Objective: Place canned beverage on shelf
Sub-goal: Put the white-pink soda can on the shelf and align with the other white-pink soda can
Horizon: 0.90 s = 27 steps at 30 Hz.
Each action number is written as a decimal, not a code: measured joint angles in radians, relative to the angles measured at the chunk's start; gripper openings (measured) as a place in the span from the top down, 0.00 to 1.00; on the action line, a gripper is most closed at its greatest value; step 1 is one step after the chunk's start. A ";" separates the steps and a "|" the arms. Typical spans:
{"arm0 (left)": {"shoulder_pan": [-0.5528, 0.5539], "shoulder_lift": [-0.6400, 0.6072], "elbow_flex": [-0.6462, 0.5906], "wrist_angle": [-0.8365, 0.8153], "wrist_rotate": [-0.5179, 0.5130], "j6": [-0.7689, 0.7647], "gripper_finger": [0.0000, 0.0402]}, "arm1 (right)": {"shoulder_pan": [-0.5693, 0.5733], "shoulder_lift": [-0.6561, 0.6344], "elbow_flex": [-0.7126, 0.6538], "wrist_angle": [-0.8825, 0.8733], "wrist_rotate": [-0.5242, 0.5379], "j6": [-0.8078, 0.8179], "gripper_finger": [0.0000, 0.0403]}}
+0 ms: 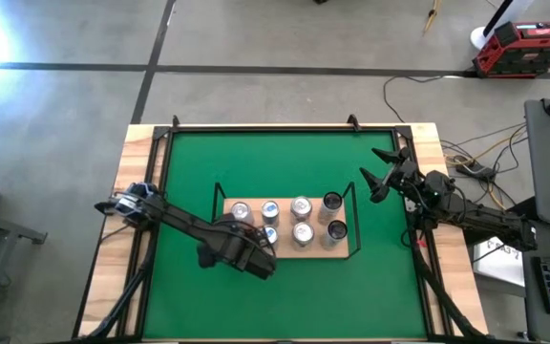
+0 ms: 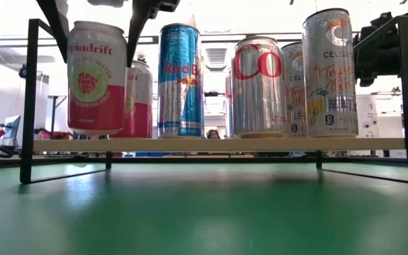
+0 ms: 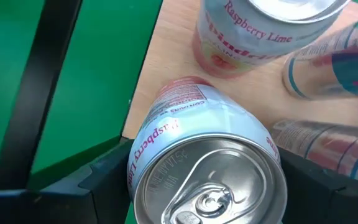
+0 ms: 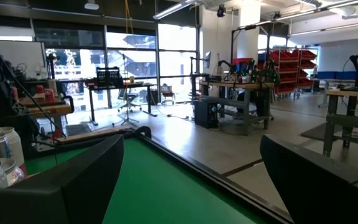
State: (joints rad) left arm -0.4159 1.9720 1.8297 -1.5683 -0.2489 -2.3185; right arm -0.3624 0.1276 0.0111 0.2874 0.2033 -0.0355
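Observation:
A red and white Spindrift can, the canned beverage, hangs over the near left corner of the shelf, a light-wood board with a black wire rail. My left gripper is shut on it from above; the left wrist view shows the can's top between the two fingers. Several other cans stand upright on the board, among them a second Spindrift can and a Red Bull can. My right gripper waits open by the table's right edge, touching nothing. My left gripper pinches the can's upper wall between its two fingers, one on each opposite side. The fingers point down from above. The can hangs upright below them, its bottom just clear of the board.
A silver Coke-type can and Celsius cans fill the board's middle and right. Black rail posts rise at the shelf's corners. Green felt surrounds the shelf, framed by a black bar.

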 joint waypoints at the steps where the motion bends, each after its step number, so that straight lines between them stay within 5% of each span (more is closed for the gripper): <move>1: 0.001 0.000 0.000 0.005 0.000 -0.013 0.28 | 0.000 0.000 0.000 0.000 0.000 0.001 0.09; 17: 0.006 0.002 -0.011 0.030 -0.003 -0.300 0.28 | 0.000 0.000 0.000 0.000 0.000 -0.001 0.09; 27: 0.013 0.003 -0.025 0.029 0.003 -0.344 0.27 | 0.000 0.000 0.000 0.000 0.000 -0.001 0.09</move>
State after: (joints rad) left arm -0.4034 1.9755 1.8049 -1.5395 -0.2456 -2.6629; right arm -0.3624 0.1276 0.0113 0.2873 0.2032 -0.0367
